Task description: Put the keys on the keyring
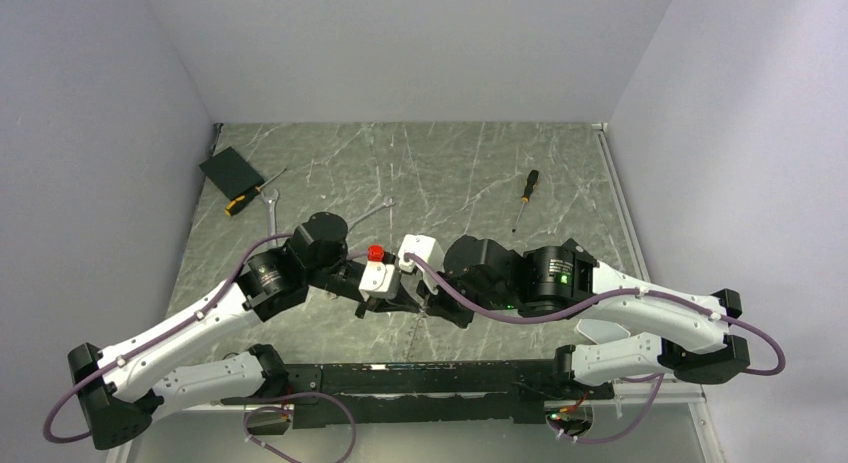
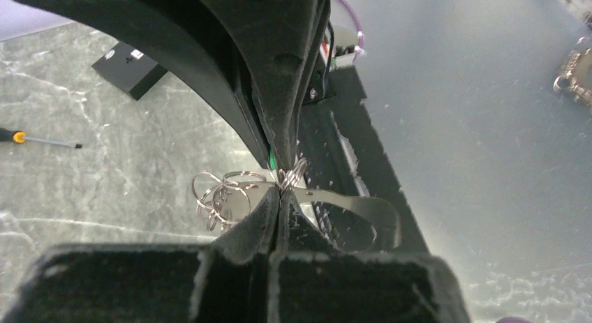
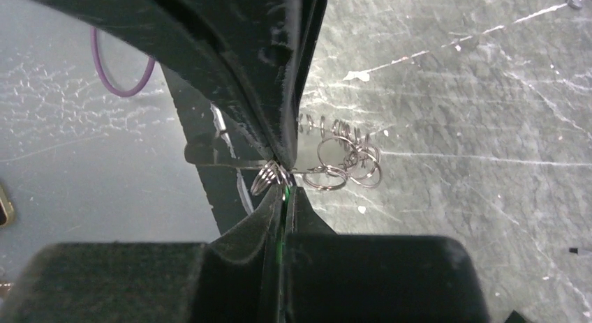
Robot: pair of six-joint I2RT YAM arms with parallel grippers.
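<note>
Both grippers meet tip to tip above the table's near middle. My left gripper (image 1: 405, 303) (image 2: 279, 197) is shut on a flat silvery metal strip (image 2: 349, 201) that ends in a loop and carries a bunch of thin split rings (image 2: 218, 197) (image 3: 345, 162); this is the keyring as it shows here. My right gripper (image 1: 438, 308) (image 3: 285, 194) is shut on the green key (image 3: 285, 195) (image 2: 272, 158), of which only a green sliver shows. A small coiled ring (image 2: 293, 175) (image 3: 267, 178) sits right where the tips meet. I cannot make out a plain silvery key or a beaded chain.
A black-and-orange screwdriver (image 1: 526, 193) lies at the back right. A second screwdriver (image 1: 245, 198), a black card (image 1: 231, 170) and two wrenches (image 1: 273, 211) (image 1: 368, 215) lie at the back left. The black base rail (image 1: 420, 378) runs along the near edge.
</note>
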